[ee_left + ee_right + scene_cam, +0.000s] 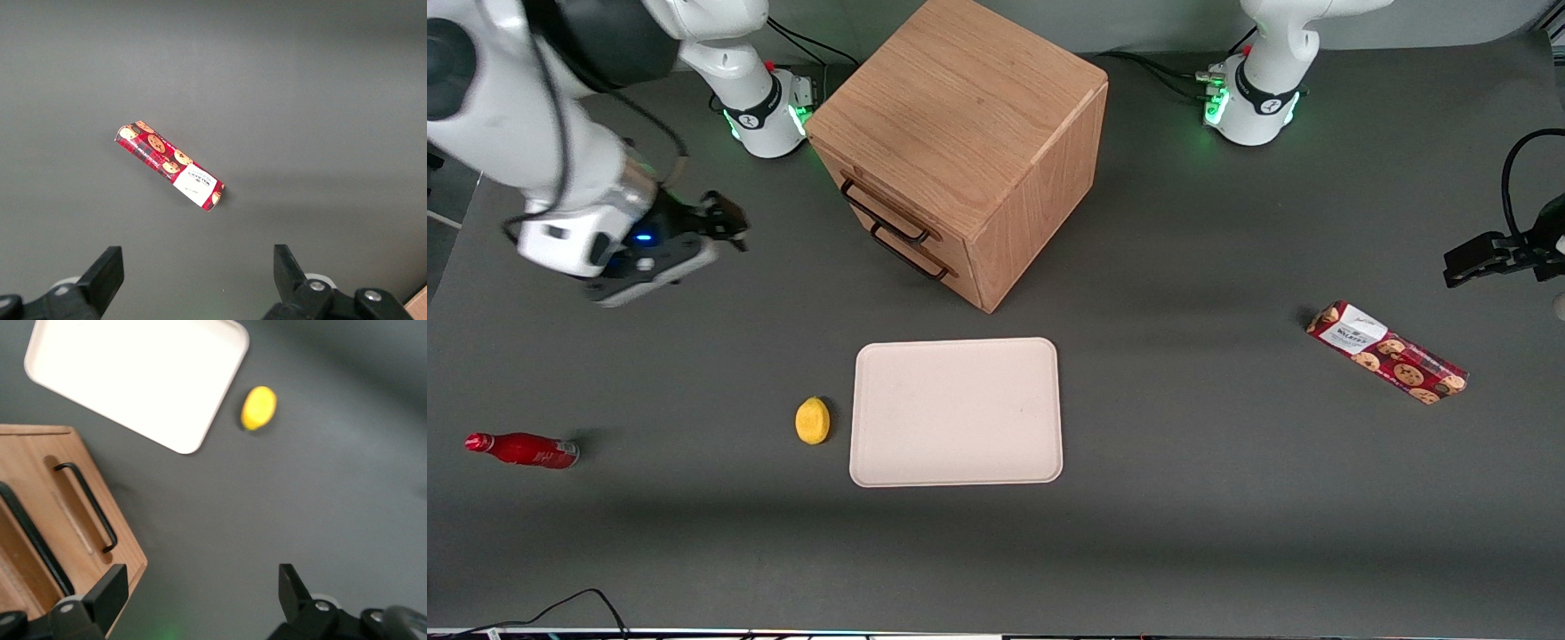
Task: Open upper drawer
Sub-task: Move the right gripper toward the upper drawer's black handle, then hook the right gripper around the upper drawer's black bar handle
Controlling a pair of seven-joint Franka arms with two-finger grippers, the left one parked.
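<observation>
The oak cabinet [960,116] stands on the table with both drawers shut. The upper drawer [911,218] carries a thin black handle [882,216]; the lower drawer's matching handle [910,255] sits just below it. My right gripper [729,222] is open and empty, hovering above the table in front of the drawer fronts, apart from them, toward the working arm's end. In the right wrist view the gripper [200,587] has wide-open jaws over bare table beside the cabinet's bottom edge; the upper drawer's handle [37,547] and the lower handle [83,507] both show.
A pale tray [957,412] lies nearer the front camera than the cabinet, with a yellow lemon [813,420] beside it. A red bottle [523,449] lies toward the working arm's end. A red cookie box [1387,352] lies toward the parked arm's end.
</observation>
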